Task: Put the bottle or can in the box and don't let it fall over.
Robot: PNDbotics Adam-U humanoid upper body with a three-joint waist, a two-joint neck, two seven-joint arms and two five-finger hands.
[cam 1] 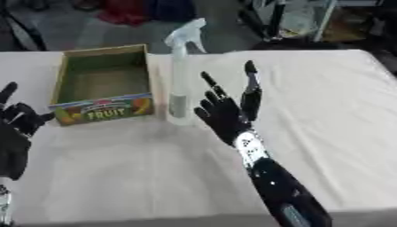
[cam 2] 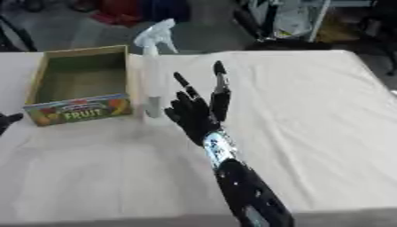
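My right robot hand (cam 1: 223,114) hangs wide open just right of the upright spray bottle (cam 1: 179,84), so I should wrap it low to keep it standing for the box (cam 1: 103,84) beyond.

The left hand (cam 1: 14,133) is cut by the left eye view's left edge; in the right eye view only a fingertip shows. The box (cam 1: 102,82) label is blurred apart from "FRUIT". The bottle (cam 1: 180,73) label is unreadable.
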